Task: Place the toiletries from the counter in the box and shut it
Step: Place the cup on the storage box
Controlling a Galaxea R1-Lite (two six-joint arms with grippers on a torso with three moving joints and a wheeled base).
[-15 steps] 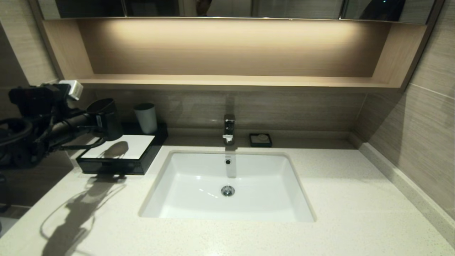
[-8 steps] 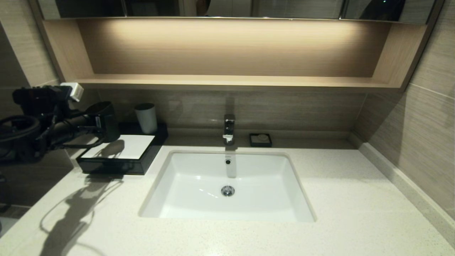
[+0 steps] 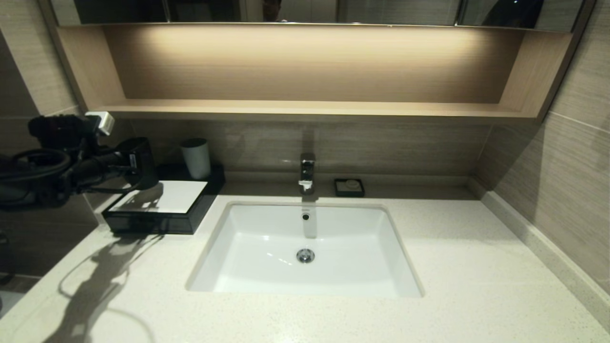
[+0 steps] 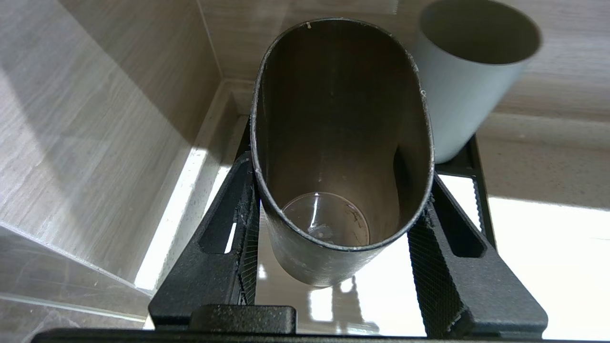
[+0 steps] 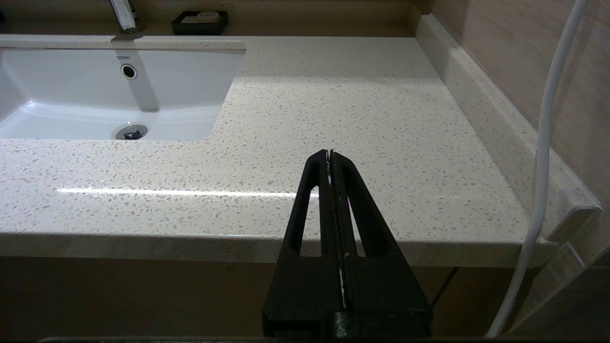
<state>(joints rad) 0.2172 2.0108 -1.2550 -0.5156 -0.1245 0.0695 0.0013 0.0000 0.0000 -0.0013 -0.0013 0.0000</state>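
The pale speckled table (image 3: pixel 457 267) spreads wide around its white sink (image 3: pixel 305 252). At its far left sits the low black box (image 3: pixel 162 209), drawer pushed in, a white cup (image 3: pixel 195 157) behind its white panel. The left arm reaches in level from the left, its left tool (image 4: pixel 333 224) clamped around a tilted dark cup (image 3: pixel 140 162) over the box's far left corner. The right tool (image 5: pixel 330 157), fingers pressed together, hangs off the table's near right edge.

The dark cup (image 4: pixel 340 157) hides only the box's far left corner.
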